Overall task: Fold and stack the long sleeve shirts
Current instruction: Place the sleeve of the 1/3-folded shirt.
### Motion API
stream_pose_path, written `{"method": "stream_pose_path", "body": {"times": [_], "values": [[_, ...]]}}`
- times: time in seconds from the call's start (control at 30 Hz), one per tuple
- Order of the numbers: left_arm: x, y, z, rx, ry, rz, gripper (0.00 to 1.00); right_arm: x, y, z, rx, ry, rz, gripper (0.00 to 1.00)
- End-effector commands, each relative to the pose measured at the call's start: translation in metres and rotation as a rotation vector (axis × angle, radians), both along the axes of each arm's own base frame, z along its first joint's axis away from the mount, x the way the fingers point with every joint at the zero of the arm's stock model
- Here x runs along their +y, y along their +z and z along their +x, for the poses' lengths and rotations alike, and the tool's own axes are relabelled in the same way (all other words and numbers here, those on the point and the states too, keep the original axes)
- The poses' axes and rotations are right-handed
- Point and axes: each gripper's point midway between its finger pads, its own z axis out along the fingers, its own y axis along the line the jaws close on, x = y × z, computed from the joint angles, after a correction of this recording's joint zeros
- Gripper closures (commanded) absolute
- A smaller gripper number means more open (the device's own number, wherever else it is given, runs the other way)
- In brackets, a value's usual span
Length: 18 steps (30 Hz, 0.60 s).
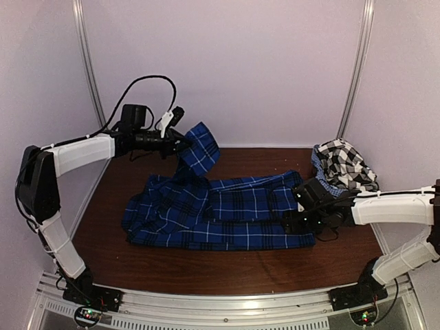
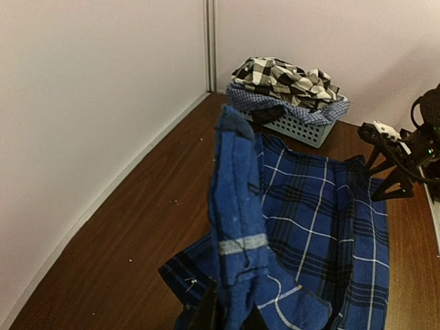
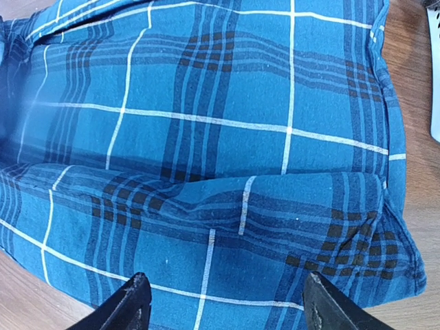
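The dark brown wooden worktop (image 1: pixel 227 265) fills the enclosure floor between pale walls. Across its middle lies the royal-blue plaid shirt (image 1: pixel 227 213), flattened into a long band that runs left to right, its black and white lines crossing in large squares. The left arm (image 1: pixel 82 155) reaches over the far left corner. The left jaws are clenched on one sleeve (image 2: pixel 237 206) of that shirt, which stands lifted off the cloth below, seen at the bottom edge of the left wrist view. The right arm (image 1: pixel 392 206) stretches in low from the right, and the right jaws rest released, spread wide on the shirt's right end; both black fingers (image 3: pixel 130 306) frame the folded edge from the wrist camera. The black-and-white checked shirt (image 1: pixel 347 165) sits crumpled in a heap in the far right corner, close beside the blue one, piled in a small pale mesh basket (image 2: pixel 302 127) (a finer blue-check cloth hangs over the rim, and whether it belongs to that shirt I cannot tell). On the raised sleeve a pale band (image 2: pixel 242 244) crosses the cuff. A few white specks (image 2: pixel 172 201) dot the bare wood beside it.
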Motion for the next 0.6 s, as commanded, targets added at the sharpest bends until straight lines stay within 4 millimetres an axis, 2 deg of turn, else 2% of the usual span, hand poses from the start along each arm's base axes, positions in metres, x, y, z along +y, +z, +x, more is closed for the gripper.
{"method": "stream_pose_path", "body": {"times": [0.0, 0.13, 0.33, 0.57], "values": [[-0.014, 0.02, -0.036, -0.127, -0.159, -0.039, 0.91, 0.002, -0.003, 0.003, -0.002, 0.009, -0.007, 0.23], [-0.019, 0.019, -0.052, -0.14, -0.21, -0.042, 0.91, 0.002, -0.003, 0.003, -0.002, 0.008, -0.006, 0.23], [-0.031, -0.003, -0.08, -0.125, -0.214, -0.019, 0.94, 0.006, 0.001, 0.003, -0.002, 0.022, 0.015, 0.23], [-0.045, -0.024, -0.124, -0.156, -0.13, -0.035, 0.99, 0.023, 0.025, 0.005, -0.038, 0.062, 0.115, 0.22]]}}
